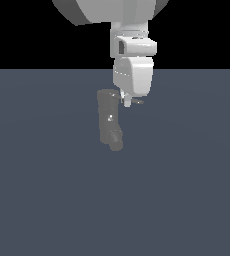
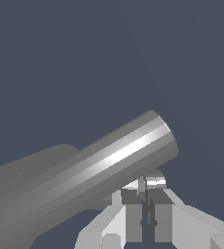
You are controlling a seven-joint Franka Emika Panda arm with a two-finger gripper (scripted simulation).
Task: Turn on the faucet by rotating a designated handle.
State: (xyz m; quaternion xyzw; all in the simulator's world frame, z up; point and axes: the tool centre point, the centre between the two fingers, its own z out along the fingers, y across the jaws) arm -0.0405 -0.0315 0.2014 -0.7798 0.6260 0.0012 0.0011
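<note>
Jaws: in the wrist view the gripper has its two fingers drawn nearly together, with only a thin dark slit between them. Nothing is seen clamped in that slit. The fingertips sit just beside the underside of the handle; whether they touch it cannot be told.

Hidden parts: in the exterior view the gripper is small and largely masked by the white arm, so only a short tip of the handle shows past it. In the wrist view the handle's base end is cut off by the frame edge.

Orientation: the faucet stands on the grey table with its long axis roughly upright, leaning slightly. Its stubby spout angles down toward the exterior view's right. The handle projects sideways from the faucet's top, toward the exterior view's right.
</note>
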